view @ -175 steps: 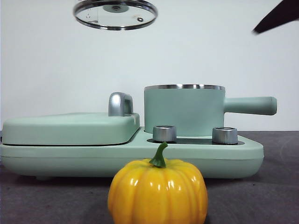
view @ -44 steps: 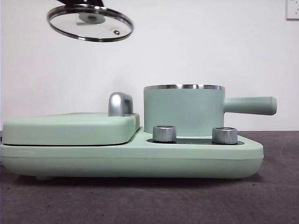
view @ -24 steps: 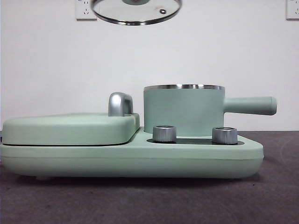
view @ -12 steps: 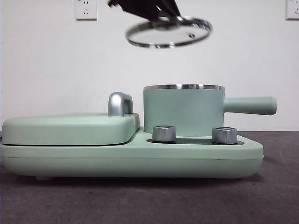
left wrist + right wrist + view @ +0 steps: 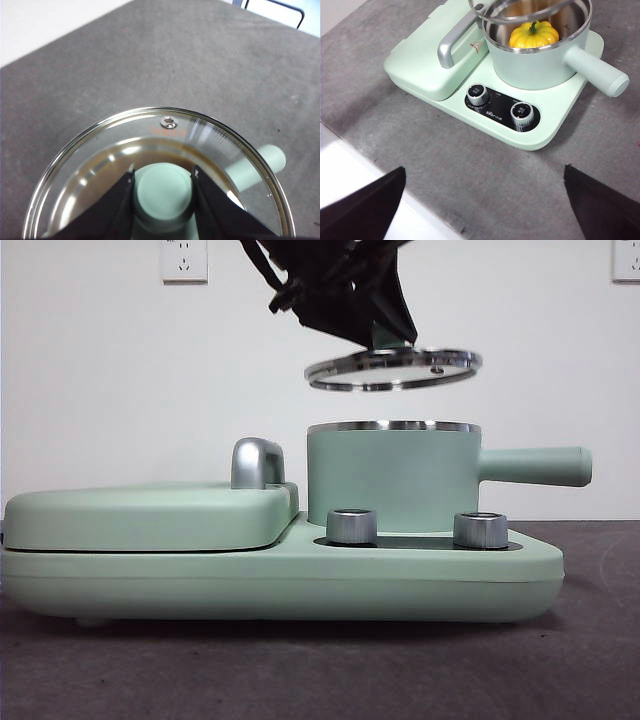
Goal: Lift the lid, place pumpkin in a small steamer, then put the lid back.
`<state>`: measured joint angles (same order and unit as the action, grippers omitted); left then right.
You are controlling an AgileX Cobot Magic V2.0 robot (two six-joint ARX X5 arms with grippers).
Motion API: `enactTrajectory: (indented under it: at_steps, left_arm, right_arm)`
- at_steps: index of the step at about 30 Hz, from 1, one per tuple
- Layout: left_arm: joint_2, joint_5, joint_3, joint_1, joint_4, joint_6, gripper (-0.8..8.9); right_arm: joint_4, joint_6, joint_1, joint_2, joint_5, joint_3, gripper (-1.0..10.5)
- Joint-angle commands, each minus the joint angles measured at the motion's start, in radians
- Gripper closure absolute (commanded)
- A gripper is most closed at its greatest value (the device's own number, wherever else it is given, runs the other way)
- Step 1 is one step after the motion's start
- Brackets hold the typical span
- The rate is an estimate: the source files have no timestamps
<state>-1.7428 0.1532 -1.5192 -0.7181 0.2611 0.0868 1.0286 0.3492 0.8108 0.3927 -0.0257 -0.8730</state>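
Two black jaws of the left gripper (image 5: pixel 162 192) pinch the knob of the lid (image 5: pixel 393 369), held just above the small steamer (image 5: pixel 394 478); the pumpkin (image 5: pixel 534 34) sits inside it. The right gripper (image 5: pixel 485 200), well apart, is spread.

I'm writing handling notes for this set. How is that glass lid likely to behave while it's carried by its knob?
Held only at its small smooth knob by the left gripper, the lid may tilt or swing; it already hangs slightly off level above the pot. Glass with a steel rim suggests it is stiff, fairly heavy for its size, and liable to break if dropped.
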Motion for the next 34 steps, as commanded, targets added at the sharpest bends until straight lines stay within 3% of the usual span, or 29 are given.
enactTrajectory:
  at_steps: [1, 34]
  left_arm:
    - [-0.023, 0.000, -0.026, -0.008, -0.029, 0.010, 7.95]
    - [-0.121, 0.000, -0.026, 0.018, -0.024, 0.025, 7.95]
  right_arm:
    - [-0.011, 0.018, 0.009, 0.002, 0.000, -0.004, 4.6]
    - [-0.011, 0.037, 0.009, 0.002, -0.005, -0.004, 4.6]
